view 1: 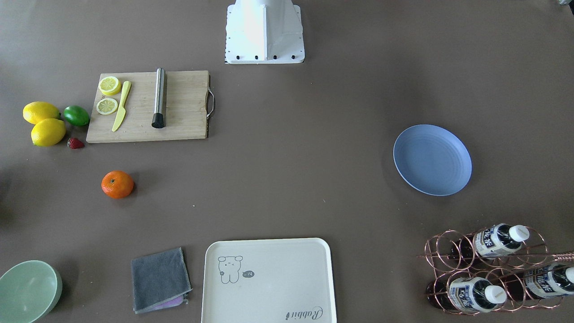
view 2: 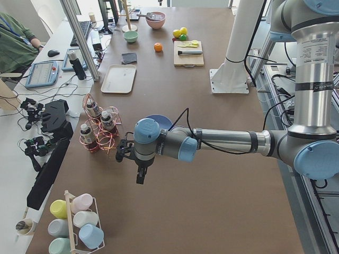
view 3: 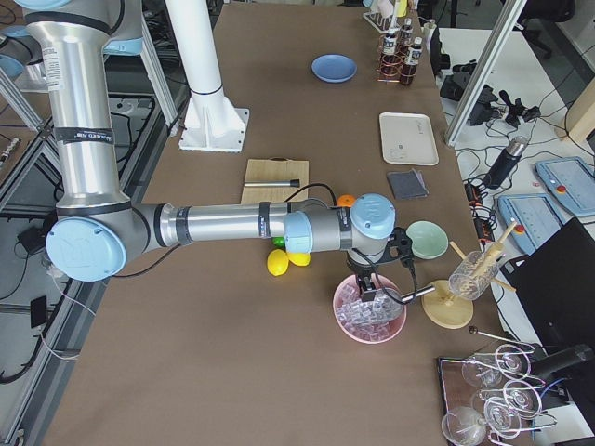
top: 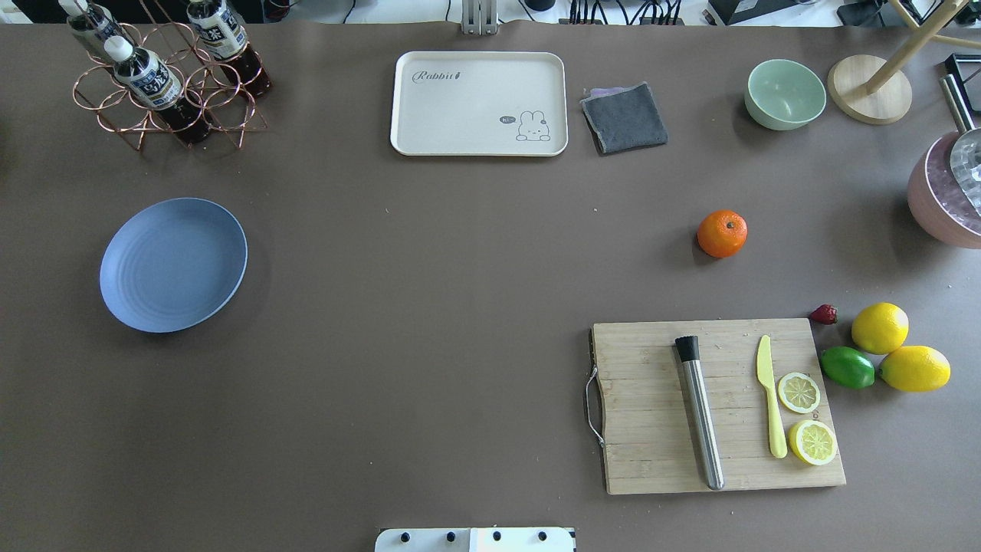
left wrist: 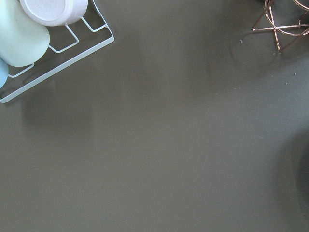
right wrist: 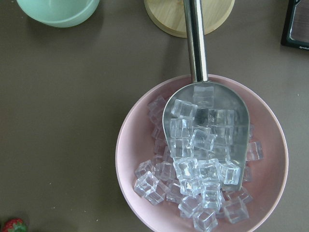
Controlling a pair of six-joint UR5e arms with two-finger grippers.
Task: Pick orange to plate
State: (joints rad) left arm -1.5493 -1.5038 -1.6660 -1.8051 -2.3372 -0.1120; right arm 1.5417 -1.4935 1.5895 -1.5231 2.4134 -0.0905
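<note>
The orange (top: pixel 722 234) beyond the chopping board (top: pixel 716 406) could roll if nudged; left fingers (view 2: pixel 139 178), right fingers (view 3: pixel 370 284): cannot tell if open.

Front-facing: steeply down from across the table (view 1: pixel 287 179), plate (view 1: pixel 432 160) at right. Overhead: from the opposite side, same plate at left. Side views: along the table from each end, plate near, then far. Wrists: close, straight down, off the plate.
</note>
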